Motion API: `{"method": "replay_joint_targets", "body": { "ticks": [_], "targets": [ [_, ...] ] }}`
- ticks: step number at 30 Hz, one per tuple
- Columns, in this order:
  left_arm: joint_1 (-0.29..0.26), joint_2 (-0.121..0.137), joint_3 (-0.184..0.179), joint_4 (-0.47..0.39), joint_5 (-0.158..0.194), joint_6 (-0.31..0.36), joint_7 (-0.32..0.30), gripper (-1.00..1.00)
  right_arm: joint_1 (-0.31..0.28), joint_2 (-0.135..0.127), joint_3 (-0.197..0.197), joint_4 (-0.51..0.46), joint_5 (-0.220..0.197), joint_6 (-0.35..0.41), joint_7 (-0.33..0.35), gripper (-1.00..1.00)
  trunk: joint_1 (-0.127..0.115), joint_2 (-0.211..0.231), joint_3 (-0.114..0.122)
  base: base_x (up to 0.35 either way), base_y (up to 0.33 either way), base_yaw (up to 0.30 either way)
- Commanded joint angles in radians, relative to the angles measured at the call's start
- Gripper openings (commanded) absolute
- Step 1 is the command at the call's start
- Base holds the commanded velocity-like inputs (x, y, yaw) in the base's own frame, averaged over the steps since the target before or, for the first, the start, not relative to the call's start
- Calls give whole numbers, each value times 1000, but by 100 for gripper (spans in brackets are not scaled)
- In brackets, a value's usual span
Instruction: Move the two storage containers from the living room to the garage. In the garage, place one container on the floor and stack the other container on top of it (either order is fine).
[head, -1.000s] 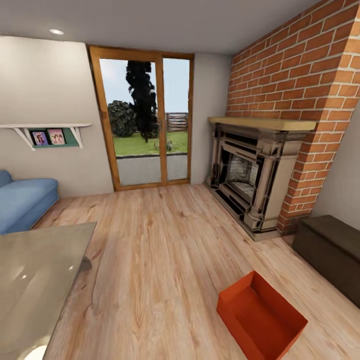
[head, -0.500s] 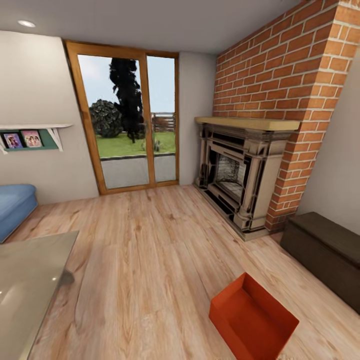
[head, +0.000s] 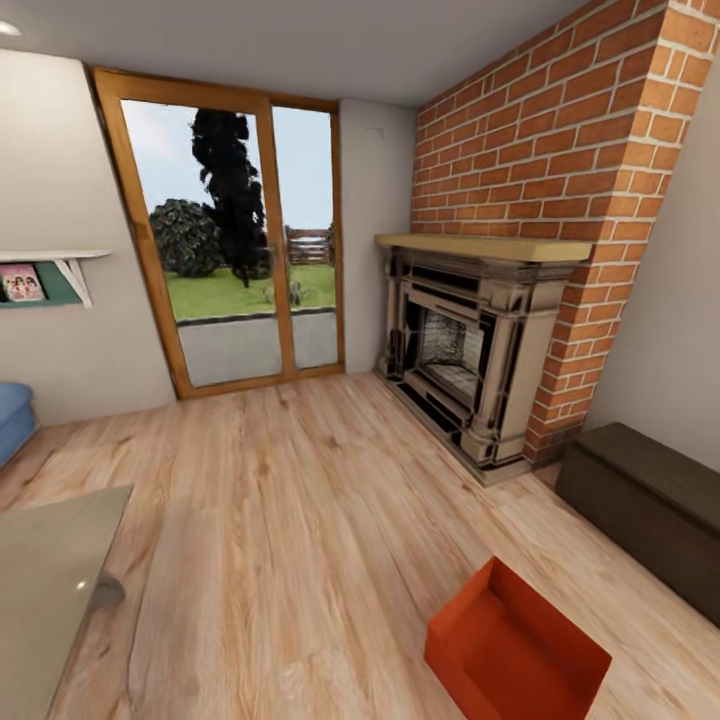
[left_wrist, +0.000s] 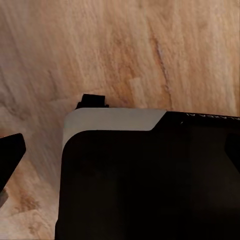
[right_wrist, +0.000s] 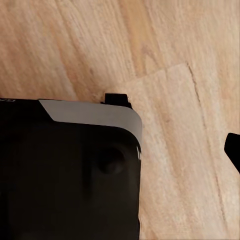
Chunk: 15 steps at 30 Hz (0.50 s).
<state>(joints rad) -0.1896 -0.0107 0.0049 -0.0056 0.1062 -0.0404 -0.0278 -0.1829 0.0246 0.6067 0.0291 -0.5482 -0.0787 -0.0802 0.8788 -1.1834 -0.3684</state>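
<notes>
Head view, left to right: we see a glass table, a glazed door, a brick fireplace, then one storage container on the living room's plank floor, awaiting pickup. We cannot tell either gripper's finger state.

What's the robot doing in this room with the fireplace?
It's in the living room, and nothing is being carried yet. One orange-red storage container sits on the wood-plank floor, near the brick fireplace and a low dark cabinet. The wrist cameras look down at bare planks, and whether either hand is open can't be told.
</notes>
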Motion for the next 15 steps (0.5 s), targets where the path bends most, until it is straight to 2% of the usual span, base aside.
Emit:
{"method": "replay_joint_targets", "body": {
  "ticks": [1, 7, 15],
  "targets": [
    [-1, 0, 0, 1, 10, -3, -3, 100, -1, 1, 8, 3, -9, -5, -1, 100, 1, -1, -1, 278, 219, -167],
    [0, 0, 0, 1, 10, -4, -3, 100, -1, 1, 8, 3, -9, -4, -1, 100, 1, -1, -1, 239, 149, -219],
    [-1, 0, 0, 1, 10, -4, -3, 100, -1, 1, 8, 3, -9, -4, -1, 100, 1, -1, -1, 161, 19, -243]
  ]
}}
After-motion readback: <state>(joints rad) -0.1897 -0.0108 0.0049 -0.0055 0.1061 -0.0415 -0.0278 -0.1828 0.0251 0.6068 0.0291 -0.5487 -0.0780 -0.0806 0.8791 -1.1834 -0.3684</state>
